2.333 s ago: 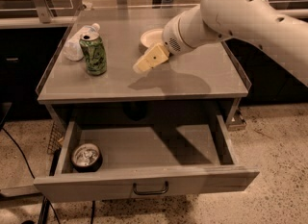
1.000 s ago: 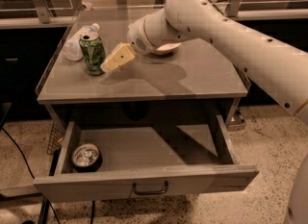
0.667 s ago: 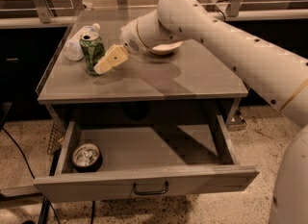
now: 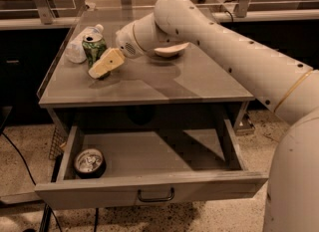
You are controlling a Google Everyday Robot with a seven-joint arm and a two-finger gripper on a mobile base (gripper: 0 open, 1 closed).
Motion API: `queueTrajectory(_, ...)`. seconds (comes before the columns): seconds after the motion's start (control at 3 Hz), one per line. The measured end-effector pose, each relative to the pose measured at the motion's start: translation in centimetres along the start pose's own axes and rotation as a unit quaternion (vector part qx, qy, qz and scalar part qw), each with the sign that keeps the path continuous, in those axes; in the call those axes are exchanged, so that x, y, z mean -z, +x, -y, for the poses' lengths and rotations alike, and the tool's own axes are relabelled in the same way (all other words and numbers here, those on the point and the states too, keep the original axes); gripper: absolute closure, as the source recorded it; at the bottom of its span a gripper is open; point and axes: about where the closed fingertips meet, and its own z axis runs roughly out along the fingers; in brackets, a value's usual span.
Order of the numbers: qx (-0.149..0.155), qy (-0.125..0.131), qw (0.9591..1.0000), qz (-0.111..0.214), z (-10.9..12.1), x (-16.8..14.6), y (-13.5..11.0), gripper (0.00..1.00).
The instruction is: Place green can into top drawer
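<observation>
1. Green can (image 4: 92,48) stands upright at the front left of the desk. The biggest thing near it is the white arm (image 4: 219,52), which comes in from the lower right and bends across the desk top toward the can.
2. The desk (image 4: 164,84) is grey, with a raised lip along the edges of its top.
3. The top drawer (image 4: 149,188) stands open below the desk top. Its flat front panel faces me, with a small dark bar handle (image 4: 155,196) at centre.
4. A clear plastic bottle (image 4: 78,48) lies just behind and to the left of the green can, close against it.
5. A pale shallow bowl (image 4: 170,51) sits on the desk behind the arm's wrist, partly hidden by it.
6. The cream end effector (image 4: 100,69) is low over the desk at the can's front right and covers the can's lower part from where I stand. I cannot tell whether it touches the can, but it is open.
7. A short dark can (image 4: 89,162) with a silver top stands in the drawer's front left corner.
</observation>
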Motion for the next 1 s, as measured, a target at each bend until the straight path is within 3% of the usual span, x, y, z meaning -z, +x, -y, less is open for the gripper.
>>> queueTrajectory(1.0, -0.004, -0.014, 0.9997, 0.021, -0.3, -2.6, -1.1, 0.00)
